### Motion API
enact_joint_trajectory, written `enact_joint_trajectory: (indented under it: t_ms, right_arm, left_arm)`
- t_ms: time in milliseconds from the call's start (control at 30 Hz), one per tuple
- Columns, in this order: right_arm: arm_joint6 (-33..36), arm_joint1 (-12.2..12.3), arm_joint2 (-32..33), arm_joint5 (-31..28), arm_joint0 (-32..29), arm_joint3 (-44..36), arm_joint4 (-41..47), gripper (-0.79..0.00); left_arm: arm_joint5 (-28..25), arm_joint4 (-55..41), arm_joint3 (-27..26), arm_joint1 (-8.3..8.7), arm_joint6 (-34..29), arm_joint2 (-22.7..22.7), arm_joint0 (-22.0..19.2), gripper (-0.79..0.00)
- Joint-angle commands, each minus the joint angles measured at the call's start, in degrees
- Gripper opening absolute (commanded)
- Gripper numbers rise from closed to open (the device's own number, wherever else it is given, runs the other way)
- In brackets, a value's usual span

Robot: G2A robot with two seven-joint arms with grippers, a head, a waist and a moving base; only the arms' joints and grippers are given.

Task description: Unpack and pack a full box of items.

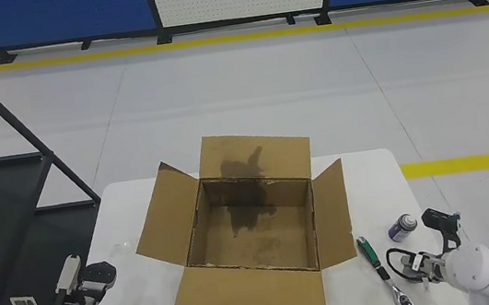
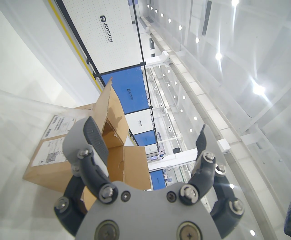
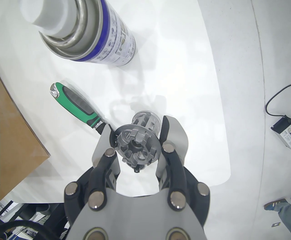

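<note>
- The cardboard box (image 1: 250,231) sits in the middle of the white surface (image 1: 369,182) with all four flaps folded outward. A dark shadow falls on its floor and far flap.
- The left pincer (image 2: 147,131) is at the near left of the surface, well apart from the box (image 2: 134,168). It is spread wide with nothing between its fingers.
- The right pincer (image 3: 138,134) is at the near right corner, clamped on a grey cast-metal part (image 3: 136,143) just above the surface.
- A ratchet wrench (image 1: 381,269) with a green handle (image 3: 75,102) lies just right of the box's right flap, between the flap and the right pincer.
- A spray can (image 1: 403,226) with a blue label stands upright, farther out than the wrench (image 3: 91,34).
</note>
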Motion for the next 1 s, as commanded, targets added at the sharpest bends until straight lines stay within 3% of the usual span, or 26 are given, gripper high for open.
enact_joint_trajectory:
  t_ms: [0, 33, 67, 100, 133, 233, 533, 767, 967]
  right_arm:
    - [-0.11, 0.06, -0.05, 0.32, 0.01, 0.2, 0.0, -0.785]
    - [-0.22, 0.09, -0.07, 0.52, 0.0, 0.25, 0.02, -0.64]
    - [-0.21, 0.13, -0.1, 0.66, -0.03, 0.3, 0.01, -0.443]
    - [-0.2, 0.17, -0.11, 0.77, -0.05, 0.3, 0.06, -0.129]
    - [-0.25, 0.21, -0.12, 0.83, -0.09, 0.29, 0.08, -0.055]
    - [-0.31, 0.33, -0.12, 0.98, -0.26, 0.23, 0.33, 0.0]
    - [-0.75, 0.72, 0.73, 1.47, -1.26, -1.63, 1.39, 0.0]
    - [-1.2, 1.16, 5.69, 1.42, -5.85, -12.72, 4.9, 0.0]
    - [-2.7, 1.51, 11.19, -3.84, -11.05, -23.67, 11.95, 0.0]
  left_arm:
    - [0.0, 0.0, 0.0, 0.0, 0.0, 0.0, 0.0, 0.0]
    - [0.0, 0.0, 0.0, 0.0, 0.0, 0.0, 0.0, 0.0]
    - [0.0, 0.0, 0.0, 0.0, 0.0, 0.0, 0.0, 0.0]
    - [0.0, 0.0, 0.0, 0.0, 0.0, 0.0, 0.0, 0.0]
    - [0.0, 0.0, 0.0, 0.0, 0.0, 0.0, 0.0, 0.0]
    - [0.0, 0.0, 0.0, 0.0, 0.0, 0.0, 0.0, 0.0]
    - [0.0, 0.0, 0.0, 0.0, 0.0, 0.0, 0.0, 0.0]
    - [0.0, 0.0, 0.0, 0.0, 0.0, 0.0, 0.0, 0.0]
    - [0.0, 0.0, 0.0, 0.0, 0.0, 0.0, 0.0, 0.0]
